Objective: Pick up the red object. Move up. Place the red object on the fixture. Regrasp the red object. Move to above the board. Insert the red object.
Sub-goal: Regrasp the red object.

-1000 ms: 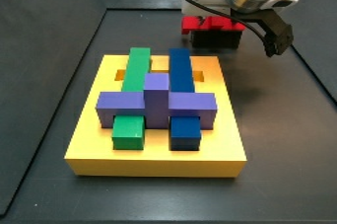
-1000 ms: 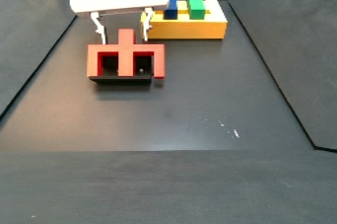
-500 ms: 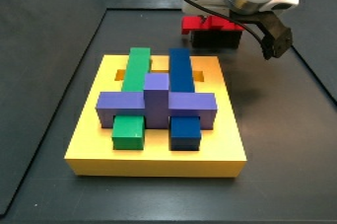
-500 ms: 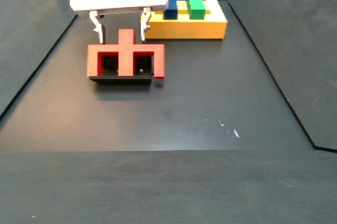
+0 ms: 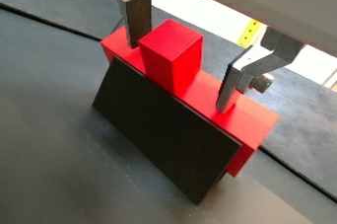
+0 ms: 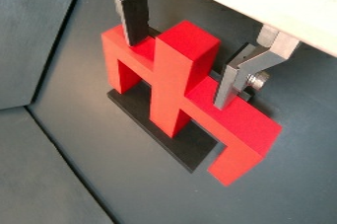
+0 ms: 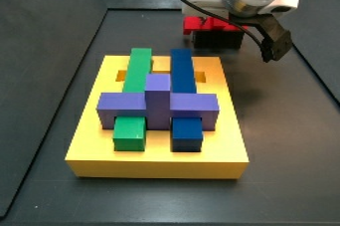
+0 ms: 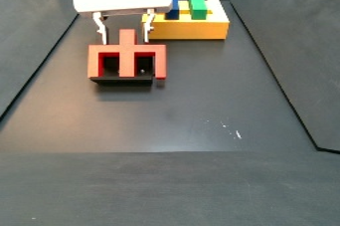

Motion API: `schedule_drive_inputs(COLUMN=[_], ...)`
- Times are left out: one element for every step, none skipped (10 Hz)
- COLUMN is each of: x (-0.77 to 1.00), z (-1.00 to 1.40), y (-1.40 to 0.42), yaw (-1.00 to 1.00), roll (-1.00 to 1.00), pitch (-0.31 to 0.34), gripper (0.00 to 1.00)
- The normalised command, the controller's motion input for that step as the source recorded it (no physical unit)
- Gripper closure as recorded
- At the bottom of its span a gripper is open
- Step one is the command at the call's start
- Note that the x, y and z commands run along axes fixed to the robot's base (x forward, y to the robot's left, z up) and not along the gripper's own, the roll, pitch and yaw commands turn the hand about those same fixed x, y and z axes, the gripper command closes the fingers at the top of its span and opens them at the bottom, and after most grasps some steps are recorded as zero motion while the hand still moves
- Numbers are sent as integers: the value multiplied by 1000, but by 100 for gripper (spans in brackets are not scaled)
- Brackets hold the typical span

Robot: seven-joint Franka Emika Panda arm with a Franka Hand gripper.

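Red object (image 6: 184, 85) sits on the fixture (image 5: 165, 134), bar along the top, stub pointing up. Gripper (image 5: 184, 55) is spread wide, holding nothing; its fingers (image 5: 137, 16) straddle the stub with a gap on each side. Compared with a second ago, in both side views the gripper (image 8: 122, 23) has barely shifted; red object (image 7: 210, 26) and fixture (image 8: 126, 79) unmoved. Reads as: placing done, regrasp not yet closed. Board (image 7: 159, 156) lies well apart, its blocks (image 7: 157, 97) undisturbed.
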Motion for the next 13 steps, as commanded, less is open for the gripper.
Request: schedule_drive_inputs(x=[-163, -131, -111, -100, -100, -89, -74, 0, 0, 0, 0, 46, 46], z=[-29, -23, -14, -26, -37, -34, -6, 0, 0, 0, 0, 26, 57], y=[0, 0, 0, 0, 0, 0, 0, 0, 0, 0, 0, 3, 6], yaw=[0, 0, 0, 0, 0, 0, 0, -11, -106, -117, -74, -51, -43], roll=[0, 0, 0, 0, 0, 0, 0, 0, 0, 34, 3, 0, 0], pitch=[-217, -211, -200, -166, -109, -66, -43, 0, 0, 0, 29, 49, 51], gripper=[0, 0, 0, 0, 0, 0, 0, 0, 0, 0, 0, 0, 0])
